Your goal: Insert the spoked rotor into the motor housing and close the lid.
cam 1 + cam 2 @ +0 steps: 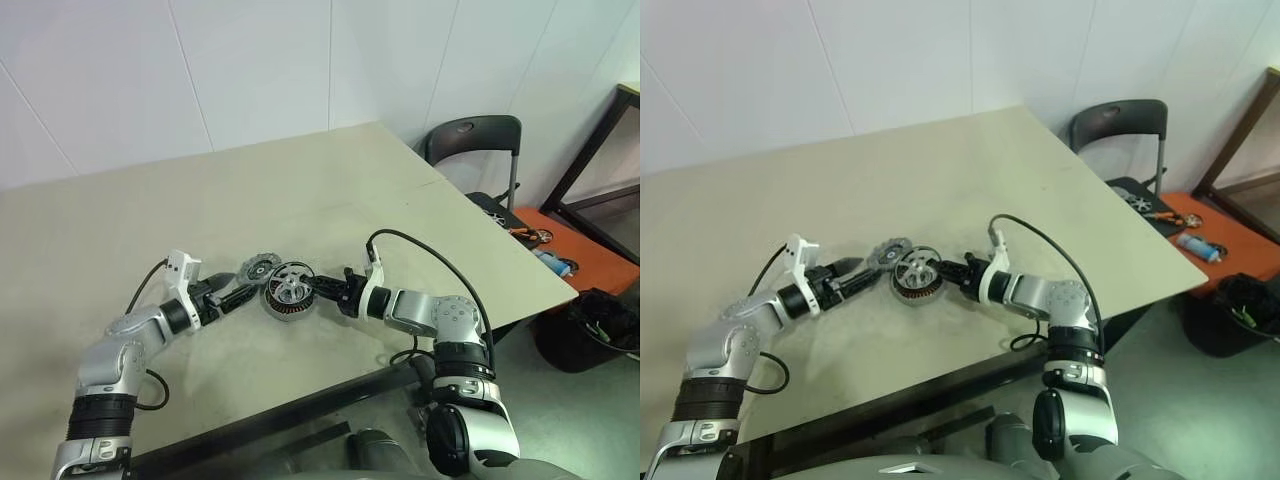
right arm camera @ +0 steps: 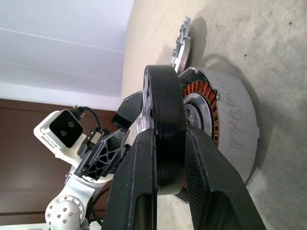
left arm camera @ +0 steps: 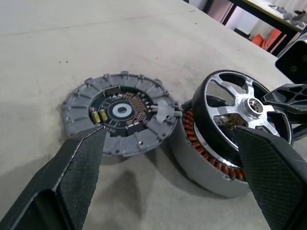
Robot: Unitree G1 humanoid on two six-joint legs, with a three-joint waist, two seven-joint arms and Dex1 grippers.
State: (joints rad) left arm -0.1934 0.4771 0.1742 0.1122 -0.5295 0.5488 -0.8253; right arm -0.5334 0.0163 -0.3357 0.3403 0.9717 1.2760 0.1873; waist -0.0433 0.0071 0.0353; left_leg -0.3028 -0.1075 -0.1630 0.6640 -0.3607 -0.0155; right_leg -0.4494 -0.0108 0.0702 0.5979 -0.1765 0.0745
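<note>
Left fingers (image 3: 81, 177) wide apart, nothing between them. Left arm comes in low from the left, forearm near level, left gripper (image 1: 243, 293) aimed right and slightly down at the parts, tips just short of them. Can't tell if a tip touches the disc.

Counts: one grey notched disc, one motor housing, one spoked rotor, two grippers.

Grey notched disc (image 3: 120, 112) lies flat on the surface (image 3: 96, 38). It is a thin grey wheel with a lugged rim, a dark circuit board in the middle and a white-ringed centre hole. It sits just beside the housing, and a small tab on its edge meets the housing wall.

Motor housing (image 3: 201, 163) sits on the surface right of the disc, a shallow grey cup with copper windings showing round the inside.

Spoked rotor (image 3: 249, 103) has a black outer ring, bright silver spokes and a silver hub. It stands tilted in the housing mouth with one edge down at the windings and the other raised, not seated flat.

Right fingers (image 2: 144, 172) clamped on the rotor's black rim, one on each face. Right arm reaches in from the right with the elbow bent, right gripper (image 1: 325, 290) pointing left, a little below level.
</note>
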